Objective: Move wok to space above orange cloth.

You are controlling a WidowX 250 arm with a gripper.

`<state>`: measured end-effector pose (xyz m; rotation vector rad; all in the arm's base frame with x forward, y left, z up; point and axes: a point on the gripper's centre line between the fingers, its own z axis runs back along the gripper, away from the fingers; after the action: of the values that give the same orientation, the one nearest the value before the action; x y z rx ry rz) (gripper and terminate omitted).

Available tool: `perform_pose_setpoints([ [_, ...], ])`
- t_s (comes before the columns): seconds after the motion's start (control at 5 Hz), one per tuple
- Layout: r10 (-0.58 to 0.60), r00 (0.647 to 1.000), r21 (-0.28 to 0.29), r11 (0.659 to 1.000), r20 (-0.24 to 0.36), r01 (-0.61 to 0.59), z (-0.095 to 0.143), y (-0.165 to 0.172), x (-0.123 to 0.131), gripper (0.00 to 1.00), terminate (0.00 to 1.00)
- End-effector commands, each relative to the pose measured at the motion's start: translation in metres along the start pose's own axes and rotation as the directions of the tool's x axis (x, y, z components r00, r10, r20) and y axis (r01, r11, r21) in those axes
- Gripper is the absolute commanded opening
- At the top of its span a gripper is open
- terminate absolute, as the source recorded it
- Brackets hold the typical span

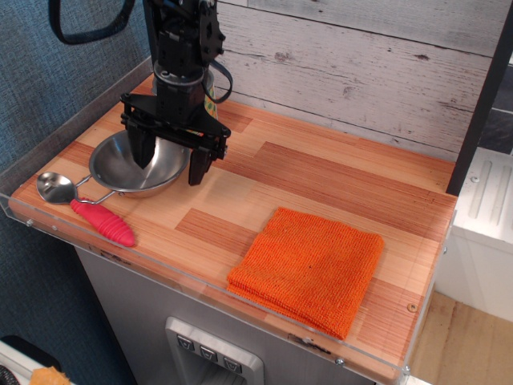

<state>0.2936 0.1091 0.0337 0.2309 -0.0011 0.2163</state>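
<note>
Black gripper low over small shiny stainless-steel wok at table's left end, fingers spread astride right rim; grasp not closed; wok unmoved, well apart from bright orange terry cloth; lift, transfer remain

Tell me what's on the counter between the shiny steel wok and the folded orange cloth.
Nothing: in the observation.image view, only bare wood-plank counter separates the shiny steel wok from the folded orange terry cloth. The open black gripper straddles the wok's right rim.
</note>
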Motion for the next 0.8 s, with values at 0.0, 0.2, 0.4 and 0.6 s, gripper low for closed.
perform_pose_setpoints([
  [0.0,0.003,1.000,-0.001,1.000,-0.002,-0.003,-0.0063,0.0063,0.0058,1.00,0.00],
  [0.2,-0.018,1.000,0.007,1.000,0.010,0.018,-0.0065,0.0071,0.0028,1.00,0.00],
  [0.4,-0.025,0.999,0.013,1.000,0.024,0.025,-0.0028,0.0078,0.0006,0.00,0.00],
  [0.6,-0.042,0.999,0.028,0.999,0.024,0.041,0.0009,0.0071,-0.0003,0.00,0.00],
])
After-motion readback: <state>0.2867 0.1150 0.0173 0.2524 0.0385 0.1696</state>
